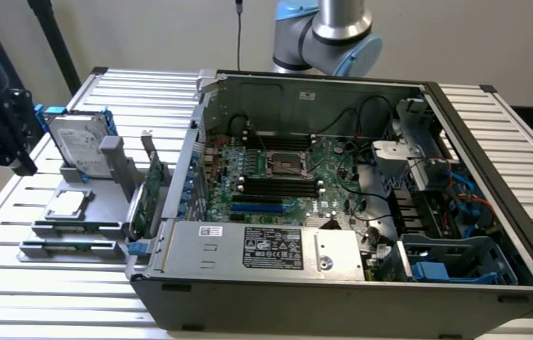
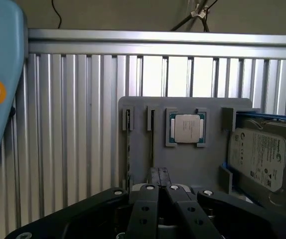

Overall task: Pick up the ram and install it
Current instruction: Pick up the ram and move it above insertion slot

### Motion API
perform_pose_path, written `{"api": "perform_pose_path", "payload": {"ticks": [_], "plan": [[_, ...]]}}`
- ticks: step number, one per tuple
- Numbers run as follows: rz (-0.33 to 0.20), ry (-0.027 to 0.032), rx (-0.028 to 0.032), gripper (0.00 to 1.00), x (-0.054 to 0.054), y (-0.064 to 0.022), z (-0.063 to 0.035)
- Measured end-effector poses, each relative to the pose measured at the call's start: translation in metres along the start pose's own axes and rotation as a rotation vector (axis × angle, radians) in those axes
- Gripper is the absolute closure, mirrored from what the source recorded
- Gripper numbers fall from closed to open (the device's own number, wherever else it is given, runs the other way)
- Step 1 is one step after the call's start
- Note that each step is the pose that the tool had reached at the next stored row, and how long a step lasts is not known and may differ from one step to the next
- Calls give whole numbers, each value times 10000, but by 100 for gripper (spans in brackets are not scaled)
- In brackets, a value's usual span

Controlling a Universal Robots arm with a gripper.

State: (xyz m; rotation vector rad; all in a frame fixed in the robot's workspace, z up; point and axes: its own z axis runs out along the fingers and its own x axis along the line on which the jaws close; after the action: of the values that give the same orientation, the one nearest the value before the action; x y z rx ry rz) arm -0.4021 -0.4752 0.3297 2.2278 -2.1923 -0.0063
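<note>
Pincer shut, fingers pressed together, nothing held, hovering over the gray parts tray near its slim slots. Ram seems to stand on edge in the tray's outer slot, near the CPU, outside the computer case. Judged light, stiff, thin and fragile. Grip the long faces mid-length, avoiding chips and contacts.

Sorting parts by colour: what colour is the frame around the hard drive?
The frame is blue, clearest in the exterior view.
</note>
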Motion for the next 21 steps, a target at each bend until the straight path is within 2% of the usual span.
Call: {"api": "perform_pose_path", "payload": {"ticks": [6,21], "plan": [[0,1,-3,89,40,-8,-1],[-1,1,-3,89,59,-20,1]]}}
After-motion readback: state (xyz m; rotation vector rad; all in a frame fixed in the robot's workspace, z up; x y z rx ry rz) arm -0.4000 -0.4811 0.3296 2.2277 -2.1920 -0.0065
